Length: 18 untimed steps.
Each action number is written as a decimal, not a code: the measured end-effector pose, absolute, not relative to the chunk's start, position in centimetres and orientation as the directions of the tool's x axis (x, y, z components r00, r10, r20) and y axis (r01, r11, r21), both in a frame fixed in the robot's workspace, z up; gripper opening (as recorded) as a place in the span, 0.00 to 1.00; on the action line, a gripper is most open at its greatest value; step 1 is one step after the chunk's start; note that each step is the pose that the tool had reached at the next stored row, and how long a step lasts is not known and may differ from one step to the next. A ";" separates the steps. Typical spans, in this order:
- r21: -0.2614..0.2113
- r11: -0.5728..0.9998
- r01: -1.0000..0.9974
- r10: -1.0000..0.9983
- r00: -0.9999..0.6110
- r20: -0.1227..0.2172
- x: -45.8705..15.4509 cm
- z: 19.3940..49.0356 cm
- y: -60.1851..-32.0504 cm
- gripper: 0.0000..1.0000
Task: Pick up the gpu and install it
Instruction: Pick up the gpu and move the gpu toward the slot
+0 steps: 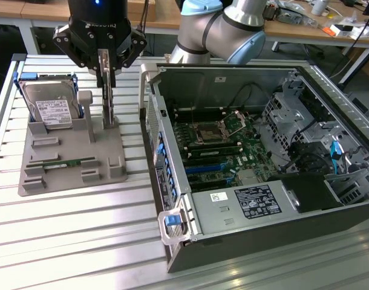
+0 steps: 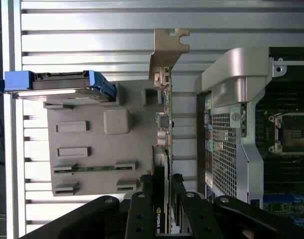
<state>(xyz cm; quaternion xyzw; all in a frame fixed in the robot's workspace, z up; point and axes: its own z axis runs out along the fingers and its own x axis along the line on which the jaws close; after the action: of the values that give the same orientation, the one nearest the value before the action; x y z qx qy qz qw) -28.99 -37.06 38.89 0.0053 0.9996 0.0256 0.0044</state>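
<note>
In the exterior view's upper left, the pincer (image 1: 106, 71) is clamped on the graphics card (image 1: 109, 107), which stands upright between its fingers over the gray tray (image 1: 63, 178).

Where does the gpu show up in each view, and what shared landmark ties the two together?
Exterior view: gpu stands on edge in the grey holder, toward the exterior view's left.
Wrist view: gpu seen edge-on at the holder's side nearest the computer case.
Shared landmark: the blue-railed hard drive.

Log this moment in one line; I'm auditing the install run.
gripper: closed on thin dark gpu card with silver bracket | card: upright on grey holder | computer case: open
</note>
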 end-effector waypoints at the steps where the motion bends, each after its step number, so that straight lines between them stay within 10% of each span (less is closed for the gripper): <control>1: 0.051 0.999 0.010 0.011 -1.000 -0.009 -29.0 39.0 -37.1 0.26; 18: 0.051 0.999 0.010 0.011 -1.000 -0.009 -29.0 40.8 -37.1 0.26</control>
<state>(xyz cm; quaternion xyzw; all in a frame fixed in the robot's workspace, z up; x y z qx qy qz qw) -28.99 -37.06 40.76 0.0054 0.9996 0.0256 0.0044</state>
